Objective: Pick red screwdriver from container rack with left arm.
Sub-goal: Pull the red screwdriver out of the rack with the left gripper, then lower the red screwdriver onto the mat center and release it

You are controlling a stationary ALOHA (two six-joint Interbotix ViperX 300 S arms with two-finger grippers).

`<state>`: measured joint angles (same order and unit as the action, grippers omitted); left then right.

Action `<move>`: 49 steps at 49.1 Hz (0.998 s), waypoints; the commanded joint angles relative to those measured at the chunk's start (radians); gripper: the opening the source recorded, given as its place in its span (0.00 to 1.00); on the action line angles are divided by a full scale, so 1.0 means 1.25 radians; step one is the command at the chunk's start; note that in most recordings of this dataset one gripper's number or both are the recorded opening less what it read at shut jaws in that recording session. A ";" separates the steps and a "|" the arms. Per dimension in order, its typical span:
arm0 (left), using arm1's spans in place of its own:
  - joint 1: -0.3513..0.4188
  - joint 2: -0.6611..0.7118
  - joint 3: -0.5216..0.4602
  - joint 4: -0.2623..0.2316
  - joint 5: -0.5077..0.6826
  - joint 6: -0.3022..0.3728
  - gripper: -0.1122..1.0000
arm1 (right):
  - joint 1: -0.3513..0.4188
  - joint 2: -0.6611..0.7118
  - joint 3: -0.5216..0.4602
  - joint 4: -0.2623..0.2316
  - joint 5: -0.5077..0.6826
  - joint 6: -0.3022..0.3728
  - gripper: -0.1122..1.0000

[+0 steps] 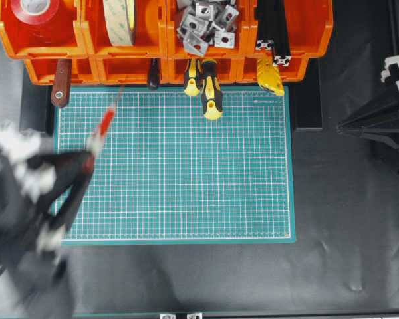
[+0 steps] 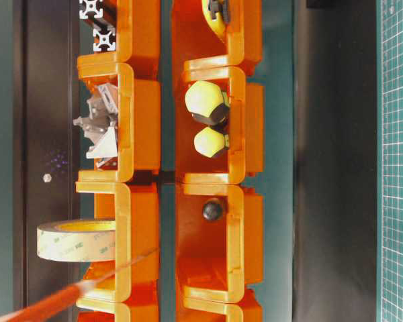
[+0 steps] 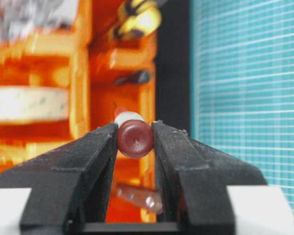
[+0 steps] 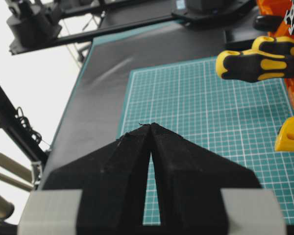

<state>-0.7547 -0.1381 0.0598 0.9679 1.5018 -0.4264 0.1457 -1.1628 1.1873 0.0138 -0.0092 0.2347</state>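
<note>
step: screwdriver [image 3: 135,138] out of rack [image 1: 120,66] | left gripper [image 3: 135,142] clamps its end cap | right gripper [image 4: 151,128] closed, empty | next: lift clear, keep grip

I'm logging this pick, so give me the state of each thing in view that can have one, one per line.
Left gripper: shut on the red screwdriver.
Slim red screwdriver with white band: out of the rack, held over the green grid mat.
Right gripper: shut, holding nothing.
Orange plastic container rack: bins open-fronted, stocked.
Two yellow-and-black screwdrivers: handles sticking out of a lower bin.
</note>
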 commanded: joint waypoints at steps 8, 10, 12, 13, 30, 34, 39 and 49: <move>-0.025 0.048 -0.061 0.004 -0.140 0.064 0.32 | -0.007 0.004 -0.016 0.001 -0.001 0.002 0.10; -0.022 0.056 -0.059 0.004 -0.169 0.070 0.32 | -0.009 0.004 -0.015 0.001 -0.001 0.004 0.10; -0.018 0.066 -0.055 0.004 -0.198 0.072 0.32 | -0.009 0.004 -0.015 0.001 -0.001 0.005 0.10; -0.016 0.074 -0.053 0.004 -0.209 0.072 0.32 | -0.009 0.002 -0.015 0.001 -0.001 0.006 0.10; 0.093 0.134 0.055 0.004 -0.360 0.106 0.32 | -0.010 0.001 -0.016 0.001 -0.002 0.031 0.11; 0.124 0.133 0.102 0.004 -0.432 0.097 0.32 | -0.011 0.000 -0.016 0.001 -0.002 0.031 0.10; 0.157 0.133 0.155 0.004 -0.497 0.092 0.32 | -0.011 -0.004 -0.018 0.001 -0.002 0.031 0.10; 0.210 0.140 0.221 0.004 -0.561 0.090 0.32 | -0.011 -0.005 -0.020 0.001 -0.001 0.031 0.10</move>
<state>-0.5170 0.0476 0.3283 0.9679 0.8268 -0.3114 0.1335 -1.1750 1.1873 0.0123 -0.0092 0.2730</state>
